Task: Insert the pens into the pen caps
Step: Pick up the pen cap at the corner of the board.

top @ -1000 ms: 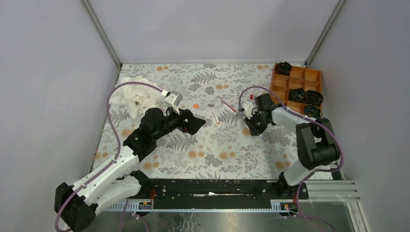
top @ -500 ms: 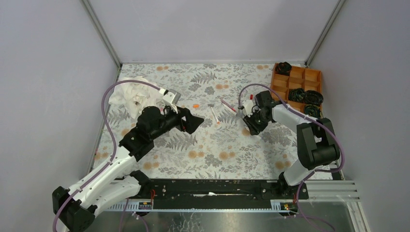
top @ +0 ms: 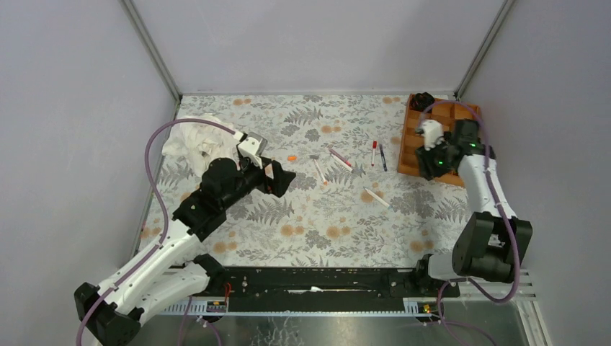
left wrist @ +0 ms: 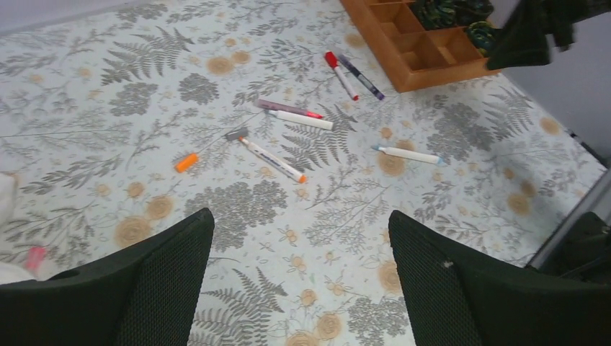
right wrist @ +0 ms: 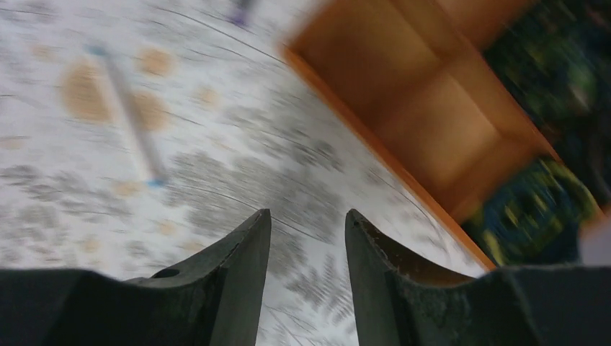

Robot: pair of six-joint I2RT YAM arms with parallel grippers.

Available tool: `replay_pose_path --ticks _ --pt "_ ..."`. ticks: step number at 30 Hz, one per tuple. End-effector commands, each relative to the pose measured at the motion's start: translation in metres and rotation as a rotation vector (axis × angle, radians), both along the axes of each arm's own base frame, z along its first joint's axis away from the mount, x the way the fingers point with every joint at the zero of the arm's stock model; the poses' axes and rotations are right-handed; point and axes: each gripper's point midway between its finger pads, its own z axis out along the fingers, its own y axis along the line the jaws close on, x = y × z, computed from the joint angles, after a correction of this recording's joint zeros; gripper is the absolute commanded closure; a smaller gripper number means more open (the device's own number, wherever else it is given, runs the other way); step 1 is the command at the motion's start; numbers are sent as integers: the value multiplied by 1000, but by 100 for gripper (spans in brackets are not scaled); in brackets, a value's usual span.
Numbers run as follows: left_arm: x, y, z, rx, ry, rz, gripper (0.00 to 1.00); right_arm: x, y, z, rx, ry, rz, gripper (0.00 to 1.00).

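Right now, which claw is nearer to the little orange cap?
Left. The left claw hovers just short of the orange cap; the right claw is far to its right, at the wooden tray.

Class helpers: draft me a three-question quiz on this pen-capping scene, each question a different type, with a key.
1. True or false: the left gripper grips something.
2. The orange cap lies: A) fitted on a pen; B) loose on the table; C) inside a compartment.
3. Fill in: the right gripper hovers at the wooden ____.
Key: 1 false; 2 B; 3 tray.
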Motion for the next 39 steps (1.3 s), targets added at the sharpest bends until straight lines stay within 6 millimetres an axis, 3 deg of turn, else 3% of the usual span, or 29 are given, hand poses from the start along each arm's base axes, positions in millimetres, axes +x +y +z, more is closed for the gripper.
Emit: replay_pose_path --ticks 1,4,7,12,17,29,39 --pt "9 22 2 82 -51 89 5 -19 -103 -17 -162 20 -160 51" --pt "10 26 -6 101 -46 108 5 -31 -168 -30 -232 21 -288 56" --pt "11 28 -13 110 -39 118 5 -42 -214 -38 -264 39 -354 61" --pt "13 27 -25 126 -13 118 4 -49 -264 -55 -338 63 -418 66" --pt "13 29 -32 139 -2 127 4 -55 -301 -77 -358 108 -469 68" --pt "15 30 -39 152 11 135 4 -61 -317 -128 -396 180 -447 74" --pt "17 29 -40 155 14 137 4 -72 -306 -157 -360 245 -426 71"
